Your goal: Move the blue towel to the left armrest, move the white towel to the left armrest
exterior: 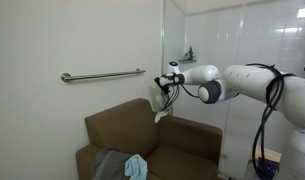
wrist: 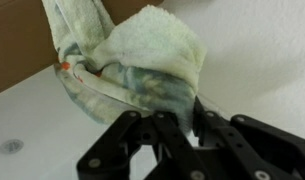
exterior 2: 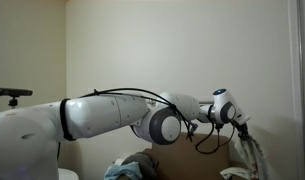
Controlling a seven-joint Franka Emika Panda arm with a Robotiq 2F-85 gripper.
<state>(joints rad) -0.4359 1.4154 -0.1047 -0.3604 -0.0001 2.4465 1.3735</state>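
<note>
A white robot arm (exterior: 247, 82) reaches across a pale wall toward a brown chair (exterior: 187, 140). Its end effector (exterior: 166, 86) is closed, pinching a white towel (exterior: 159, 103) that hangs below it in a loose bunch. In the exterior views the towel is in the air, close to an upper corner of the chair's backrest. In the wrist view the black fingers (wrist: 162, 130) come up from the bottom edge and grip a fold of the towel, whose cloth looks fluffy with faint bluish-green marks. A blue towel (exterior: 138, 166) lies crumpled on the chair seat, just beside a grey cloth (exterior: 110, 163). A metal rail (exterior: 102, 75) is fixed to the wall above the chair
</note>
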